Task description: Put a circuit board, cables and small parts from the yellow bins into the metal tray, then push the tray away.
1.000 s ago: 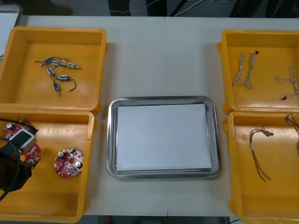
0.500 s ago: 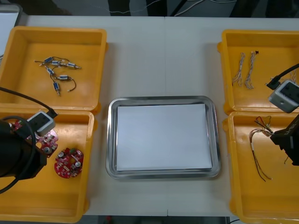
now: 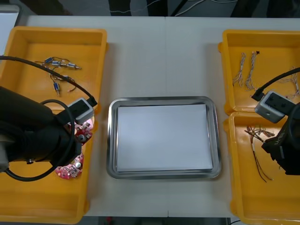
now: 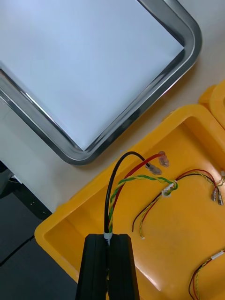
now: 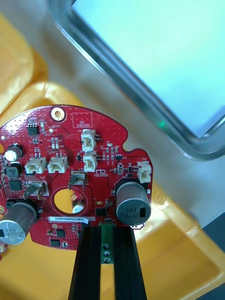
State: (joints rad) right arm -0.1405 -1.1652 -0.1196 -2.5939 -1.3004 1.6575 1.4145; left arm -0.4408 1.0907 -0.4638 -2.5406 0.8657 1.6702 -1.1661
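The front camera sits above the arms and looks steeply down on the whole table (image 3: 140, 56), with the tray (image 3: 163, 99) at centre and yellow bins (image 3: 61, 31) at either side. The right wrist camera looks along the right gripper (image 4: 108, 236) from close above the near right bin (image 4: 187, 243), a cable (image 4: 112, 187) in the foreground. The left wrist camera is nearer still, with the left gripper (image 5: 108, 227) and its circuit board (image 5: 61, 140) large before it. All three views share the tray; each wrist view takes in part of it.

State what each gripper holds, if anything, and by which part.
The left gripper pinches a round red circuit board by the green terminal block at its edge. The right gripper pinches a bundle of black, red and yellow-green cables by one end.
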